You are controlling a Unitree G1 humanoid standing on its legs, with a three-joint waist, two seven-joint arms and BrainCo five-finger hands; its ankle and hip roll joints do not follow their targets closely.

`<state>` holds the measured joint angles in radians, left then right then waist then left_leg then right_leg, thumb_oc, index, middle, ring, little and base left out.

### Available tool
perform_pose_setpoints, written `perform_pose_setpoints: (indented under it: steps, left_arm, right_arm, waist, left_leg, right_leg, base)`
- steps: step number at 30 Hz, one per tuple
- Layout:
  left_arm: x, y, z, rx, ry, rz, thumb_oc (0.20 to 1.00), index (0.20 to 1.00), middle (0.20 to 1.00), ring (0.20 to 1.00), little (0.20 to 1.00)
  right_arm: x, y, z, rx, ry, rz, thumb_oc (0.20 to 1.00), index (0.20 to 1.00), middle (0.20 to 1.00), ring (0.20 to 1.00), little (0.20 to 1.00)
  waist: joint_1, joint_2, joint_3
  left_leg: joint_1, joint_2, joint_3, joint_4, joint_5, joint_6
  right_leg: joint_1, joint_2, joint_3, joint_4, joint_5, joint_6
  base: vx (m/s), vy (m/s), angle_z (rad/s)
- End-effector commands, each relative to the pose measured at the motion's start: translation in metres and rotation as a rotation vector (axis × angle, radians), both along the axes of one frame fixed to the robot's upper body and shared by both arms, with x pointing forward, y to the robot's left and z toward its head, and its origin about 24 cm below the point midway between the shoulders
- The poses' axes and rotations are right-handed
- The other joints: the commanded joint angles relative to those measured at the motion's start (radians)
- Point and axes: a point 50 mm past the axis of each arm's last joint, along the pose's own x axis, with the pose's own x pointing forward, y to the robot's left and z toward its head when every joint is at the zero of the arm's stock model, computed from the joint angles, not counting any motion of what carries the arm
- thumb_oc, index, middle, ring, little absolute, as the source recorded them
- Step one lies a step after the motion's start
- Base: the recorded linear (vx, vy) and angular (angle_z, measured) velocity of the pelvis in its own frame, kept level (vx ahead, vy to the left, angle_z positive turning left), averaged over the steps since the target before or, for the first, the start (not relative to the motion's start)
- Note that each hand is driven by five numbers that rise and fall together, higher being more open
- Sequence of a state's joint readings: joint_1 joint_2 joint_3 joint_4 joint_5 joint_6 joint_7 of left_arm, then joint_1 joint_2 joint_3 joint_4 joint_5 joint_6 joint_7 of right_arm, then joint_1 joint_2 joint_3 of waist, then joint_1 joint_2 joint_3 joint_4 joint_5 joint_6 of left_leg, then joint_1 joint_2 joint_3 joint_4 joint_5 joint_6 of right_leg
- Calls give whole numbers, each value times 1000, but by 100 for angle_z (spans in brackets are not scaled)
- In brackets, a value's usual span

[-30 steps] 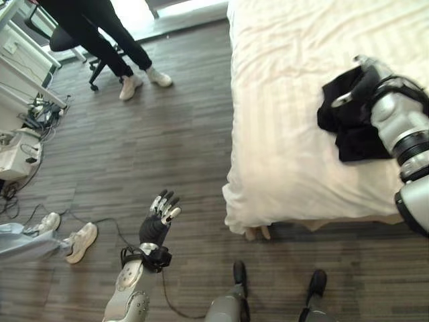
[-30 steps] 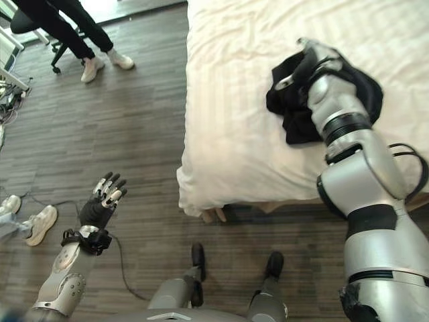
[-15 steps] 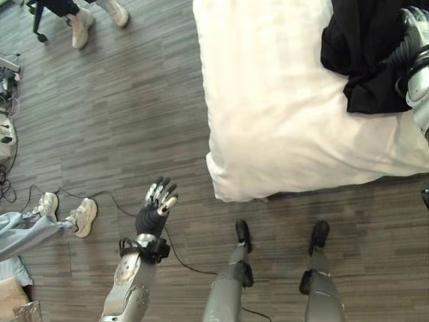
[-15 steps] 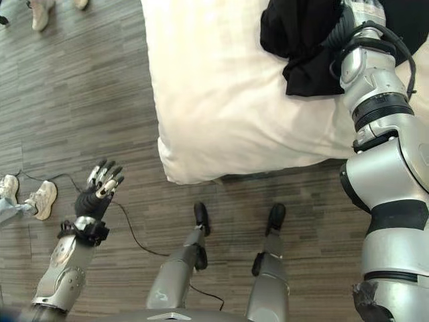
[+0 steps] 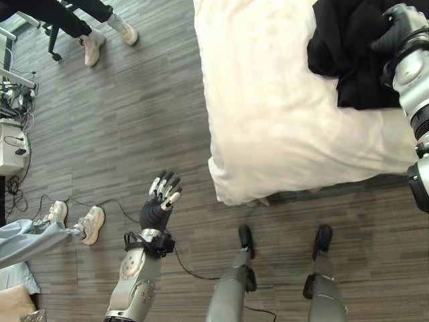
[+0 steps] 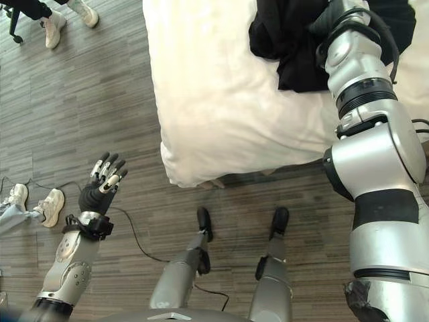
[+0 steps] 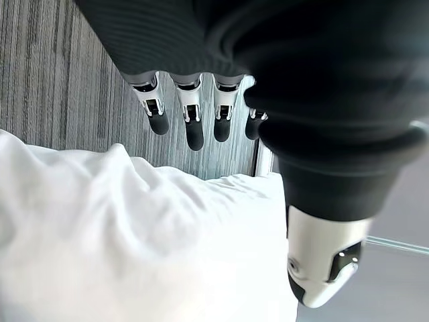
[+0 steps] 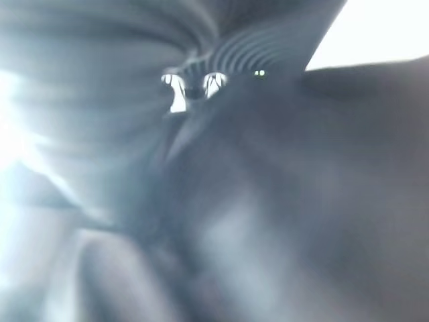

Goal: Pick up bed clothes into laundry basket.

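A black garment lies bunched on the white bed near its right side. My right hand rests on top of the garment, sunk into its folds. In the right wrist view dark cloth presses close against the hand. My left hand is raised over the wooden floor to the left of the bed, open and holding nothing. In the left wrist view its straight fingers point past the white bedding.
The bed's corner overhangs the floor just ahead of me. A person's legs and white shoes are by a chair at the back left. Another person's shoes lie at the left, near equipment with cables.
The camera has tilted down and shifted, so the bed sits higher in view. My right hand has come down onto the black garment and is closing. The left hand keeps its raised, open pose.
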<state>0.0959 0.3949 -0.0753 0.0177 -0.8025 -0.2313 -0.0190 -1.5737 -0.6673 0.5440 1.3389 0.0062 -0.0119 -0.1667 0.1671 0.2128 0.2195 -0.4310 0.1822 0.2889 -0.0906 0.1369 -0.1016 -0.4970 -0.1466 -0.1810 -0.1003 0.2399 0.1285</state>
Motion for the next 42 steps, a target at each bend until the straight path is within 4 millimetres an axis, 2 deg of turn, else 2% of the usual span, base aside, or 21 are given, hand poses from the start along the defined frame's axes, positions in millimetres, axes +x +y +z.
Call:
perform_pose_setpoints:
  steps: [1, 2, 3, 5, 8, 9, 16, 22, 26, 27, 29, 34, 37, 39, 42]
  left_arm:
    - [13, -10, 27, 14, -137, -19, 1000, 1000, 1000, 1000, 1000]
    - [14, -11, 26, 7, -131, -14, 1000, 1000, 1000, 1000, 1000]
    - [14, -14, 27, 1, -133, -21, 1000, 1000, 1000, 1000, 1000]
    - [14, -12, 28, 2, -133, -12, 1000, 1000, 1000, 1000, 1000]
    - [13, -11, 28, 12, -140, -17, 1000, 1000, 1000, 1000, 1000]
    - [13, -11, 28, 13, -139, -17, 1000, 1000, 1000, 1000, 1000]
    - [13, -16, 19, -34, -104, -34, 1000, 1000, 1000, 1000, 1000]
    - [15, -24, 8, -88, -68, -61, 1000, 1000, 1000, 1000, 1000]
    - [14, -26, -2, -94, -19, -66, 1000, 1000, 1000, 1000, 1000]
    - [14, -26, -6, -79, 4, -69, 1000, 1000, 1000, 1000, 1000]
    - [14, -26, -8, -69, 11, -71, 1000, 1000, 1000, 1000, 1000]
    - [11, -19, -15, -50, 52, -39, 1000, 1000, 1000, 1000, 1000]
    - [6, -4, -22, -26, 95, 24, 1000, 1000, 1000, 1000, 1000]
    - [4, -1, -24, -15, 109, 35, 1000, 1000, 1000, 1000, 1000]
    - [-1, 8, -32, 2, 148, 71, 1000, 1000, 1000, 1000, 1000]
  right_arm:
    - [0, 7, 1, 479, -199, 132, 200, 200, 200, 200, 200]
    - [1, 9, -3, 748, -281, 216, 200, 200, 200, 200, 200]
    - [6, 26, -8, 933, -326, 290, 200, 200, 200, 200, 200]
    - [8, 32, -12, 1090, -368, 331, 200, 200, 200, 200, 200]
    - [12, 33, -39, 1396, -438, 375, 200, 200, 200, 200, 200]
    - [12, 33, -40, 1398, -438, 375, 200, 200, 200, 200, 200]
    - [16, 55, -93, 1726, -481, 419, 200, 200, 200, 200, 200]
    - [8, 48, -111, 1796, -572, 446, 200, 200, 200, 200, 200]
    - [-6, 39, -106, 1707, -662, 514, 200, 200, 200, 200, 200]
    - [-15, 29, -113, 1678, -705, 508, 200, 200, 200, 200, 200]
    - [-20, 26, -116, 1662, -727, 510, 200, 200, 200, 200, 200]
    - [-46, 2, -160, 1664, -780, 384, 200, 200, 200, 200, 200]
    - [-68, -21, -189, 1650, -817, 264, 200, 200, 200, 200, 200]
    - [-75, -24, -197, 1651, -826, 240, 200, 200, 200, 200, 200]
    - [-98, -46, -223, 1651, -873, 115, 200, 200, 200, 200, 200]
  waist:
    - [3, -48, 30]
    - [-3, -51, 32]
    - [-12, -52, 34]
    - [-17, -51, 32]
    - [-24, -42, 18]
    - [-24, -43, 18]
    - [-37, -35, -10]
    - [-52, -37, -53]
    - [-86, -67, -80]
    - [-103, -85, -94]
    - [-111, -95, -100]
    - [-139, -146, -158]
    - [-166, -170, -185]
    - [-174, -176, -188]
    - [-200, -195, -198]
  left_leg:
    - [73, 99, -12, 3, 102, -140]
    - [79, 99, -8, 3, 97, -140]
    - [91, 100, -4, 3, 87, -138]
    - [103, 97, -6, 3, 76, -134]
    - [127, 87, -6, 3, 58, -126]
    - [128, 86, -7, 3, 57, -126]
    - [197, 71, -3, 3, 22, -107]
    - [279, 45, -13, 3, -13, -81]
    - [357, 32, -14, 3, -42, -63]
    - [394, 24, -14, 3, -61, -55]
    - [409, 21, -13, 3, -68, -51]
    - [466, 0, 3, 8, -103, -31]
    - [500, -16, 17, 17, -135, -17]
    - [509, -21, 23, 20, -145, -12]
    - [532, -41, 40, 36, -177, 4]
  right_leg:
    - [43, -30, 43, 13, -74, 18]
    - [47, -31, 47, 13, -76, 18]
    - [56, -35, 50, 13, -76, 18]
    - [69, -40, 48, 13, -80, 18]
    - [97, -50, 41, 13, -86, 19]
    - [99, -51, 41, 13, -86, 20]
    - [176, -69, 28, 13, -101, 15]
    - [279, -92, 2, 13, -120, 15]
    - [363, -100, -6, 20, -137, 15]
    - [398, -104, -10, 34, -153, 17]
    - [414, -108, -14, 38, -156, 19]
    - [464, -121, -20, 43, -157, 32]
    - [480, -132, -15, 58, -155, 42]
    - [482, -137, -12, 62, -152, 46]
    - [485, -153, 4, 82, -133, 61]
  base:
    - [3, 33, -1]
    - [0, 50, -1]
    - [1, 67, -2]
    - [4, 53, -7]
    - [15, 47, -5]
    - [16, 41, 5]
    - [25, 34, 4]
    - [60, 36, 6]
    - [98, 40, 15]
    - [82, 36, 20]
    - [56, 27, 9]
    - [72, 44, 0]
    - [59, 77, -9]
    - [30, 70, -12]
    - [32, 104, -19]
